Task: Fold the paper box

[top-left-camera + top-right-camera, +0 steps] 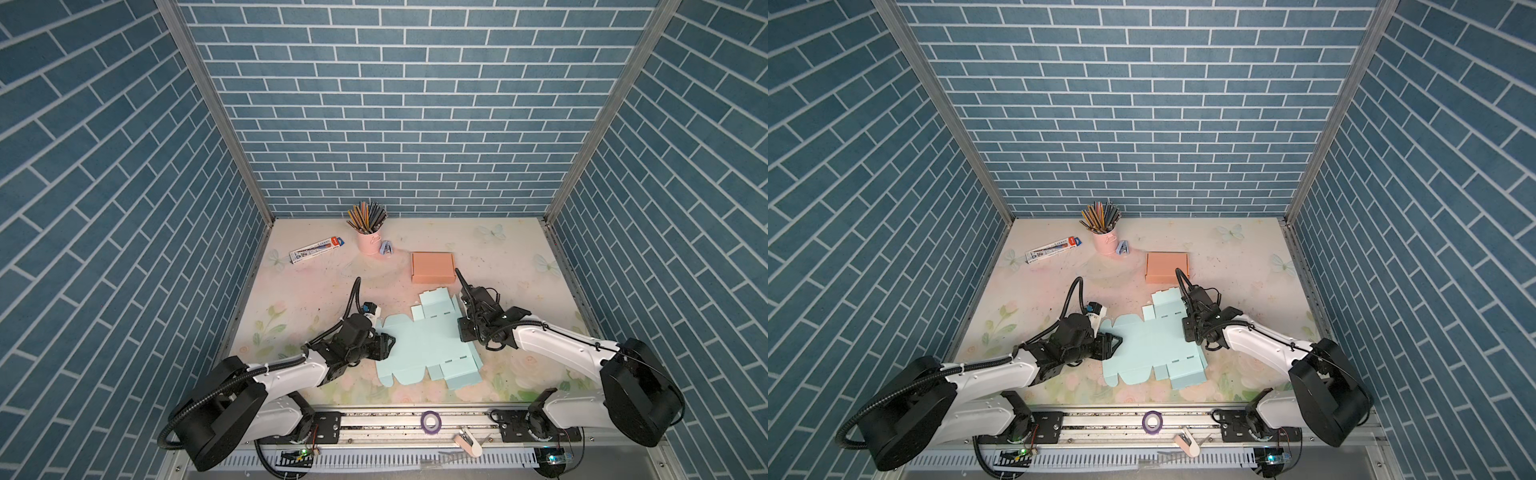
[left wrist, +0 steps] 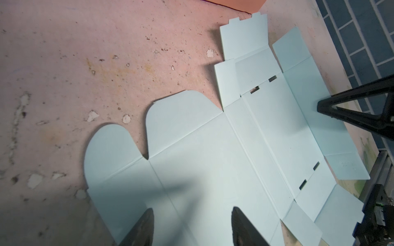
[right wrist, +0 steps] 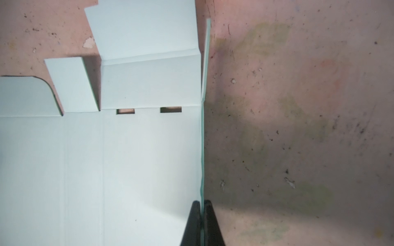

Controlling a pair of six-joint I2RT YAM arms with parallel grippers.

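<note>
**Paper box lies flat on the table; right gripper pinches a raised side flap**

**Top views.** The paper box (image 1: 424,345) is a pale blue unfolded blank. In both top views it lies spread out near the middle of the table (image 1: 519,291), toward the front edge. The left gripper (image 1: 388,347) sits at the blank's left edge. The right gripper (image 1: 463,332) sits at its right edge. A closed orange box (image 1: 432,267) rests just behind the blank, and the two do not touch. Further back stands a pink cup of pencils (image 1: 369,243), with a pen pack (image 1: 316,249) to its left. The set of the fingers cannot be read at this range.

**Left wrist view.** The left gripper (image 2: 191,213) has its fingers spread apart. Both tips are over the blank's main panel (image 2: 213,170), close to the two rounded flaps. Whether the tips touch the paper cannot be told. The tip of the right gripper (image 2: 319,108) shows at the opposite side flap.

**Right wrist view.** The right gripper (image 3: 202,210) is pressed together on a side flap of the blank. The flap stands upright, is seen edge-on and runs between the two fingers. The rest of the blank (image 3: 85,170) lies flat on one side of this flap, with two slots along a crease. Bare table lies on the other side.
</note>
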